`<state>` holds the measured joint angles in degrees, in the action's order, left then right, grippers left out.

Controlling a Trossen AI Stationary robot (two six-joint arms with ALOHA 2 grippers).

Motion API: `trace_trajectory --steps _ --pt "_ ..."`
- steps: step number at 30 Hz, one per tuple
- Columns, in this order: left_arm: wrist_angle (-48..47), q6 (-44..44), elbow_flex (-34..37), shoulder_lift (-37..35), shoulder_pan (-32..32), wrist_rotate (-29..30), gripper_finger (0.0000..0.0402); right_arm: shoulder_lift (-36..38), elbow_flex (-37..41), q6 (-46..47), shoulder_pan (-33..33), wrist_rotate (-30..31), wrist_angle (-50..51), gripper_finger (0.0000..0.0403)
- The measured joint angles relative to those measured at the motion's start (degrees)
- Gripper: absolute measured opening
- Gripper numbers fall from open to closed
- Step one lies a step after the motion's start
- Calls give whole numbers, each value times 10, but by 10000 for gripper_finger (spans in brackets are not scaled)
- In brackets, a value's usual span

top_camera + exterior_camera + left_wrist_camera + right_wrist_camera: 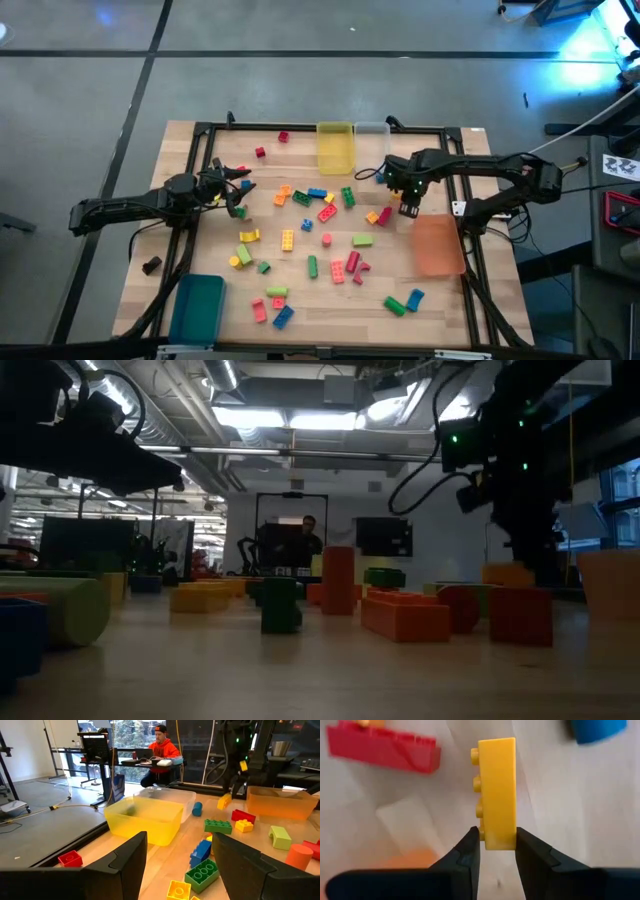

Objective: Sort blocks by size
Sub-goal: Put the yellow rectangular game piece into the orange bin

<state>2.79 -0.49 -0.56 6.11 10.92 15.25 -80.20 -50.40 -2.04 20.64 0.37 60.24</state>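
Note:
Many small blocks (312,235) in red, yellow, green, blue, orange and pink lie scattered over the wooden table (300,320). My right gripper (497,845) is above the table's right half, near the orange bin, and also shows in the high view (408,206). It is shut on a long yellow brick (496,790). My left gripper (180,865) is open and empty over the table's left half, and also shows in the high view (236,196). A green block (202,875) and a yellow block (179,890) lie on the table just beyond its fingers. My right gripper pinches the yellow brick's near end (497,837) between its two fingers. One finger (470,845) is on the studded side and the other is on the opposite side. The fingers point down and lie across the brick. The brick sticks out beyond them, clear of the table.
A yellow bin (335,147) and a clear bin (372,134) stand at the far edge. An orange bin (438,245) stands at the right and a teal bin (197,305) at the near left. A red brick (382,751) lies below the held brick. A person (161,747) sits beyond the table.

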Motion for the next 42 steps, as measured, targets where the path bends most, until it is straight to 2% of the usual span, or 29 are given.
trace_trajectory --steps 4,7,11,13,16,20,26,34,38,42 --pt "0 -7 0 0 0 0 210 0 -65 12 0 -32 92 100" --pt "0 -10 0 0 0 0 210 0 -102 43 0 -88 148 100" --pt "0 -10 0 0 0 0 210 1 -123 90 -8 -163 217 101" --pt "0 -10 0 0 0 0 210 1 -124 110 -20 -179 253 102" --pt "0 -10 0 0 0 0 210 1 -123 153 -53 -181 305 102" --pt "0 -10 0 0 0 0 210 12 -115 197 -104 -196 299 102" --pt "0 -11 0 0 0 0 210 13 -88 266 -183 -186 300 104" --pt "8 -40 -6 0 0 4 210 12 -34 332 -248 -177 298 106" --pt "-3 -53 -28 0 0 7 210 12 -19 363 -256 -174 298 130" --pt "-80 -61 -64 3 0 6 210 12 -15 365 -256 -157 298 172"
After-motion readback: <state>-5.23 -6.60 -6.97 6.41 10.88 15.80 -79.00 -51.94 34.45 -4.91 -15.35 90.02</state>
